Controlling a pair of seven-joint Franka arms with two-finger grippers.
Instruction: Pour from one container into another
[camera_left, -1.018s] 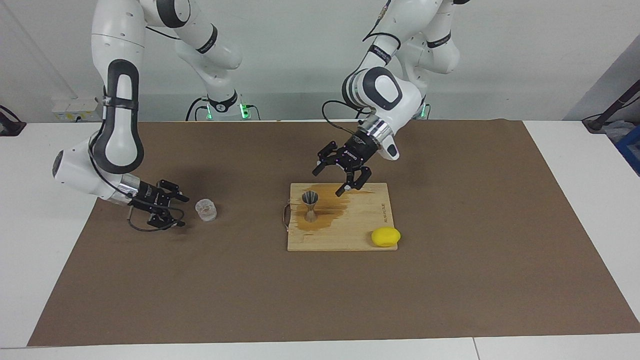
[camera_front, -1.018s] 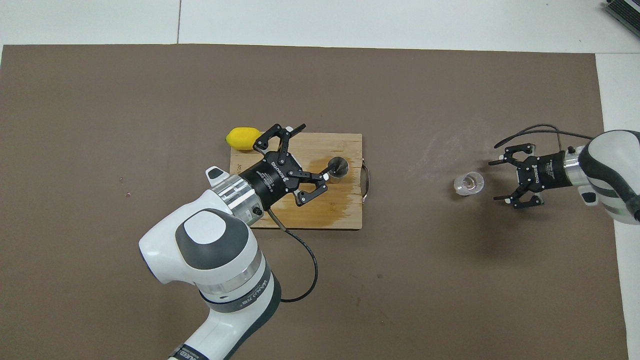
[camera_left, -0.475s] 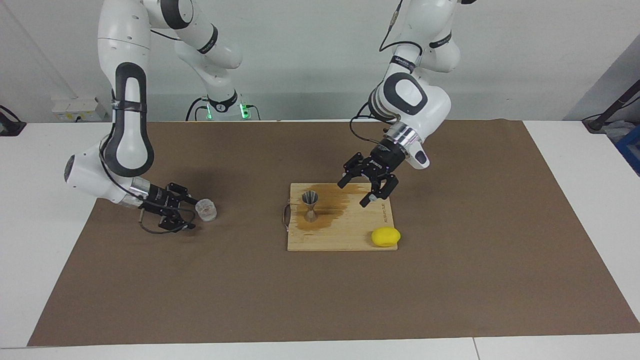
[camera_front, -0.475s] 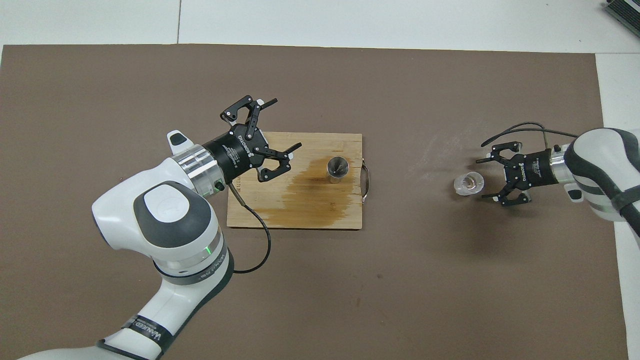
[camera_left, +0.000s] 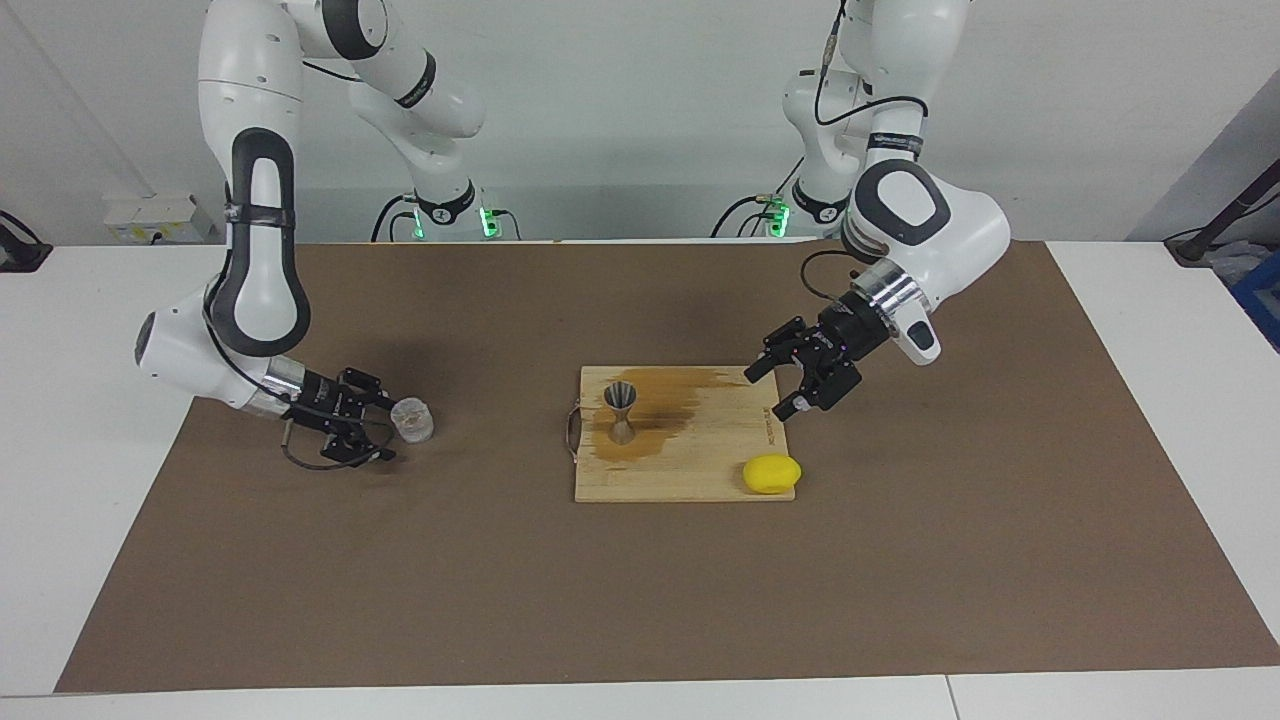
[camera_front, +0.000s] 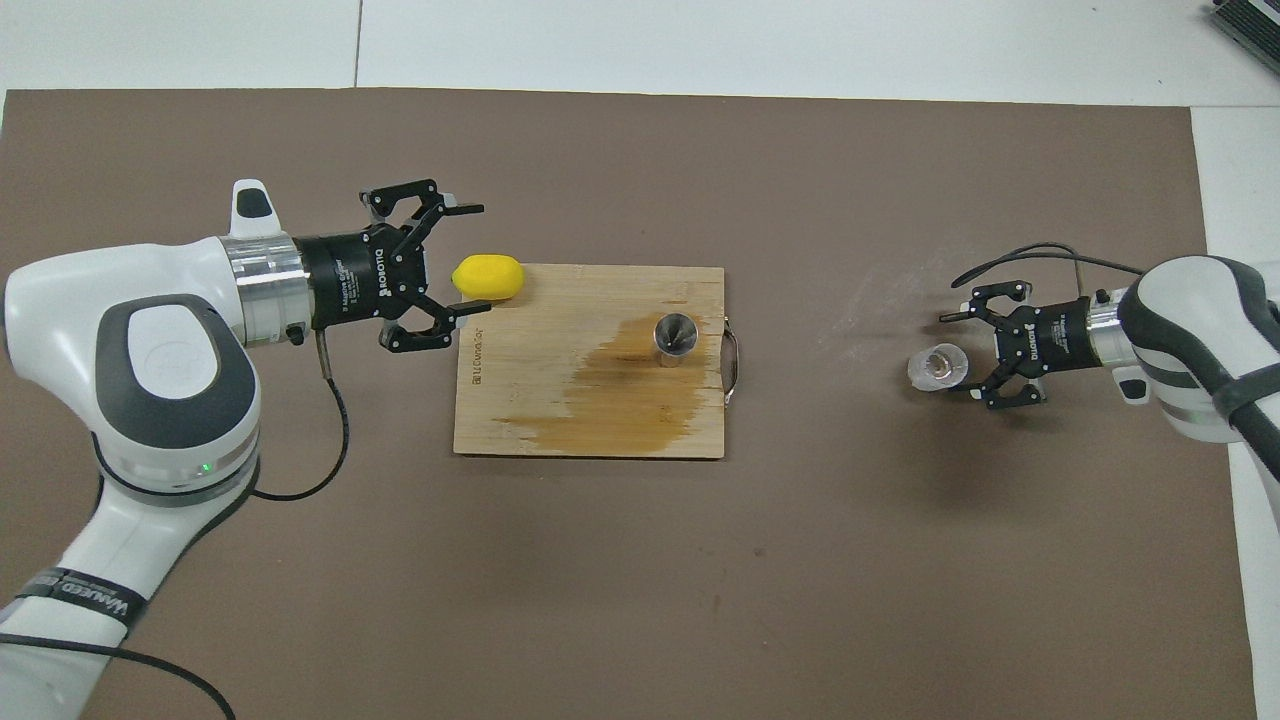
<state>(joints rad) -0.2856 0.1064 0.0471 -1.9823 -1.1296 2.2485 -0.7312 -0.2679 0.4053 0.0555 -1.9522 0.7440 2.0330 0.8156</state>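
Observation:
The short clear glass cup (camera_left: 411, 420) stands on the brown mat toward the right arm's end; it also shows in the overhead view (camera_front: 937, 367). My right gripper (camera_left: 390, 430) is low and open, its fingertips at either side of the cup (camera_front: 962, 358). The steel jigger (camera_left: 621, 410) stands upright on the wooden board (camera_left: 700, 460), near the board's handle end (camera_front: 676, 338). My left gripper (camera_left: 768, 394) is open and empty, over the board's edge toward the left arm's end (camera_front: 480, 258), well apart from the jigger.
A dark wet stain spreads over the board (camera_front: 600, 300) around the jigger. A yellow lemon (camera_left: 771, 473) lies at the board's corner farthest from the robots, toward the left arm's end (camera_front: 487, 277). A brown mat (camera_left: 640, 600) covers the table.
My left gripper has swung away from the jigger to the board's edge at the left arm's end. My right gripper has moved up to the cup. Cup and jigger have not moved.

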